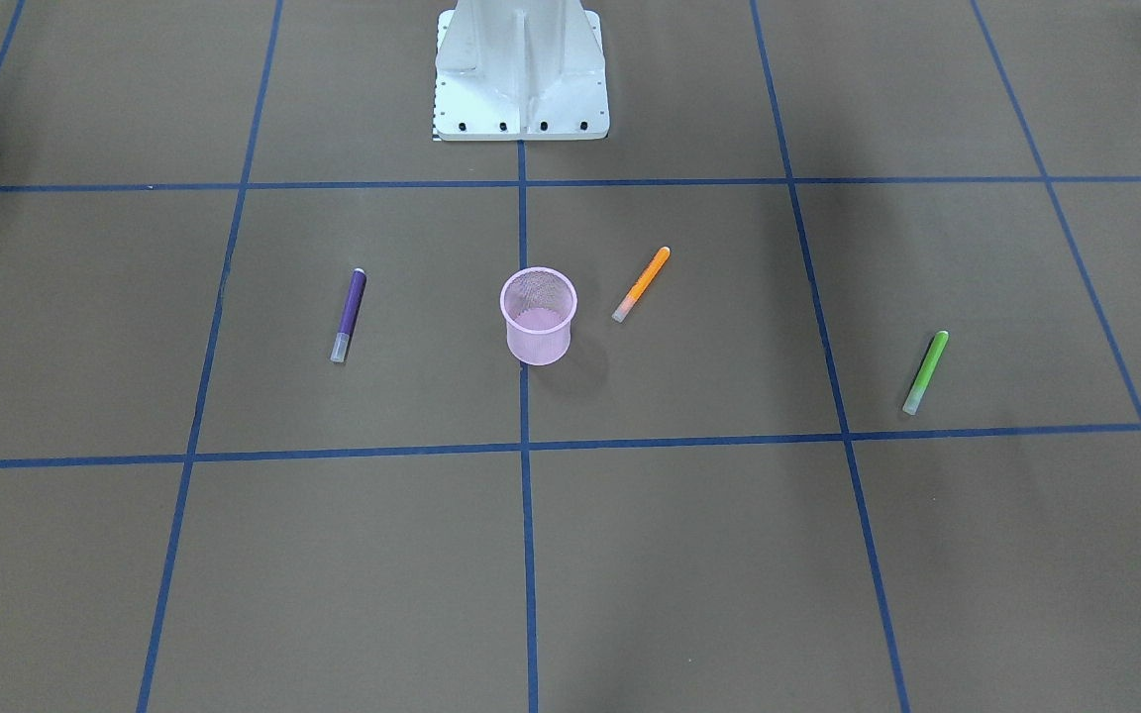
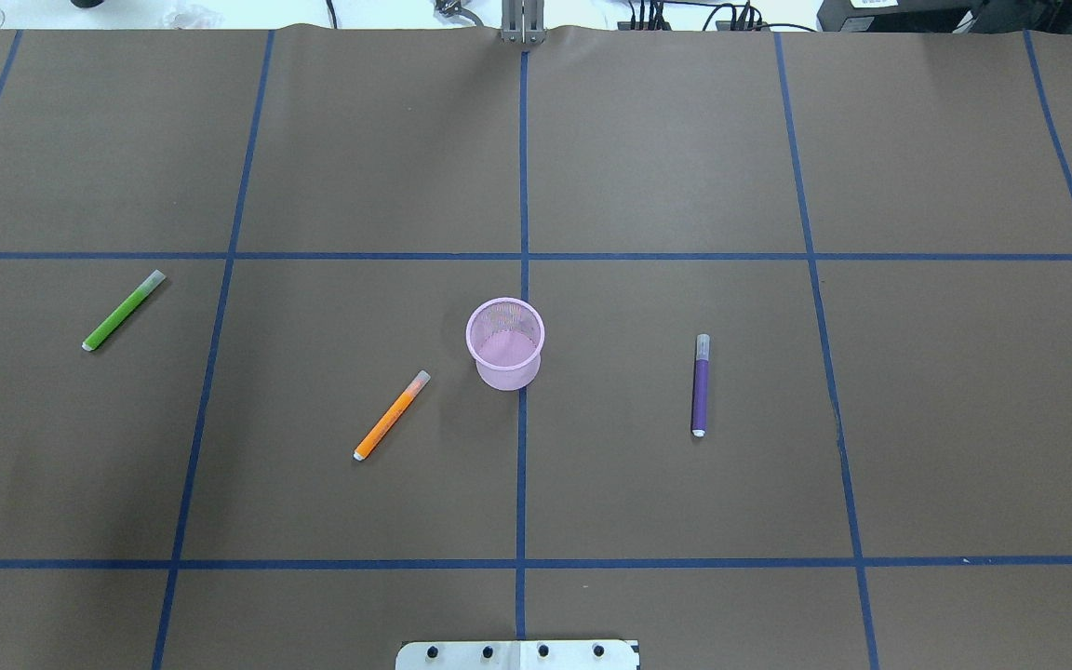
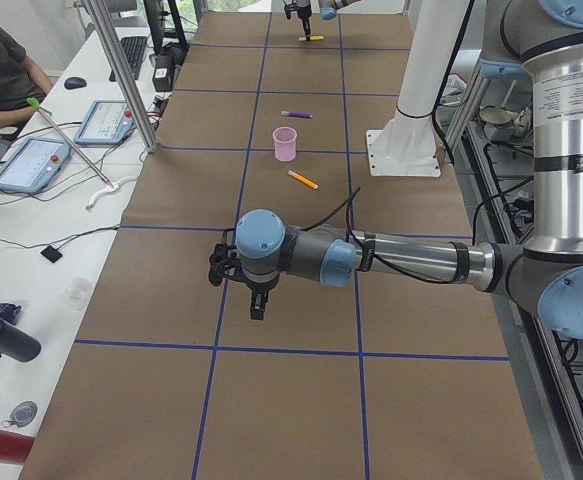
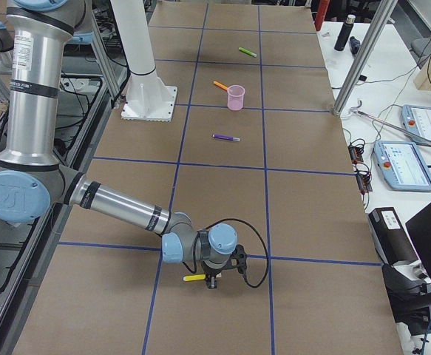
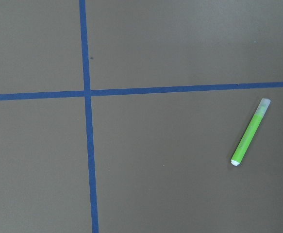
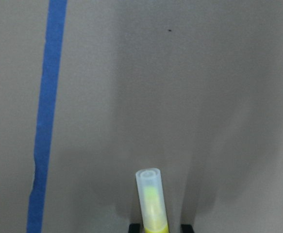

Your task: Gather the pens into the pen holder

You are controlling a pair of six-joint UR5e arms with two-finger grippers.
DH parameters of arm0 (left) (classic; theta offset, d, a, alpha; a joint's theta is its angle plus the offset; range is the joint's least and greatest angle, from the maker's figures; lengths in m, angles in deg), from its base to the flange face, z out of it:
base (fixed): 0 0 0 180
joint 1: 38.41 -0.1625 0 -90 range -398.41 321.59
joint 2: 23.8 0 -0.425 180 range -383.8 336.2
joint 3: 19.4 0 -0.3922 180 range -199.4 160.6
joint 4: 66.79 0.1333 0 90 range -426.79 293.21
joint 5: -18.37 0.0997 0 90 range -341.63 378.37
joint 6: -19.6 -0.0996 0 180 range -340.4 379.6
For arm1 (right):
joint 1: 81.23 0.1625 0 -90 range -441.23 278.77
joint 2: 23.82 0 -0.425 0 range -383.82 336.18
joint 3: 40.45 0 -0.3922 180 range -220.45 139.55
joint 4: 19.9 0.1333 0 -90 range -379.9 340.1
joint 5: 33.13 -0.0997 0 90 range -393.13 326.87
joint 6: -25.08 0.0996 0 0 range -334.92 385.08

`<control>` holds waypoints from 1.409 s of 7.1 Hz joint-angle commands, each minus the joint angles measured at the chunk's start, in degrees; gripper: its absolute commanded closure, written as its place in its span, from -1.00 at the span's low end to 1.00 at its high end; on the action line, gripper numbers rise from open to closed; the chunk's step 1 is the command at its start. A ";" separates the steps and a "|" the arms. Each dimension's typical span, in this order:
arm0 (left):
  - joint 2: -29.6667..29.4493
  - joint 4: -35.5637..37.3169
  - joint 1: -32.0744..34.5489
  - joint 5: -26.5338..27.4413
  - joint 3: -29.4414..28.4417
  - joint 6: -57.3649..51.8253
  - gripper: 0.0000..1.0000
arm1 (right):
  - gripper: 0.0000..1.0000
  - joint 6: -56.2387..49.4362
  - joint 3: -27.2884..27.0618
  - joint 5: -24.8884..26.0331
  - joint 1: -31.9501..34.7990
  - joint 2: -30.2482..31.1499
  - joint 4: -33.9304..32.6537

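Brown paper-like sheet over the table (image 2: 359,140), matte, ruled into large squares by blue tape lines (image 2: 524,186). Your count: four pens, one holder, two arms.

One pen holder (image 2: 505,342): light-pink wire mesh, round, slightly tapered. It stands upright on the centre tape line, and its pink floor shows through the open mouth.

The pens are short, thick, round sticks of smooth plastic, each with a translucent whitish cap. Take the holder as the dial's centre in the overhead view:
- The orange pen (image 2: 392,414) is at 8 o'clock, near but not touching, flat, with its cap toward 1 o'clock.
- The purple pen (image 2: 701,384) is just past 3 o'clock, apart, flat, with its cap toward 12.
- The green pen (image 2: 124,310) is at 9 o'clock, well apart in the next square over, flat, with its cap between 1 and 2.
- The yellow pen (image 6: 151,204) is well apart from all of these, at the table's end on the robot's right. In the exterior right view you'll find it at about 6 o'clock from the holder.

At the right gripper (image 4: 213,284), the wrist view shows dark fingertips (image 6: 134,228) on either side of the yellow barrel, but it is not yet closed on the pen. The cap projects forward.

The left gripper (image 3: 258,308) hangs over bare sheet toward the table's left end. You see it only from the side, so you cannot tell whether its fingers are apart or together. In its wrist camera the green pen lies at about 3 o'clock in the frame.

For writing, there is a white emblem on the blue joint cap (image 4: 14,200) of the right arm, too small to read. Any print on the pens is also too small to read.
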 commanded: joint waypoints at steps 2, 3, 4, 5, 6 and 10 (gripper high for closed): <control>-0.09 -0.08 0.00 -0.26 0.61 0.00 -1.00 | 1.00 1.79 -2.91 -4.85 0.12 -1.13 -0.43; 0.00 -0.08 0.00 -0.96 0.70 -0.26 -1.00 | 1.00 4.33 -6.41 -4.87 0.12 -1.32 -0.44; 0.00 -0.69 0.00 -5.14 0.27 -0.35 -1.00 | 1.00 10.62 -10.36 -4.87 0.12 -2.01 -0.35; -0.09 -2.79 -0.09 -6.49 0.78 1.39 -1.00 | 1.00 17.64 -13.62 -4.79 0.12 -2.80 -0.09; -1.91 -6.72 -3.57 -6.33 0.88 6.10 -0.99 | 1.00 23.28 -17.31 -4.87 -0.05 -3.42 0.18; -9.30 -13.71 -11.86 -1.08 -0.53 13.27 -1.00 | 1.00 63.85 -30.14 6.14 -14.59 -14.73 -0.08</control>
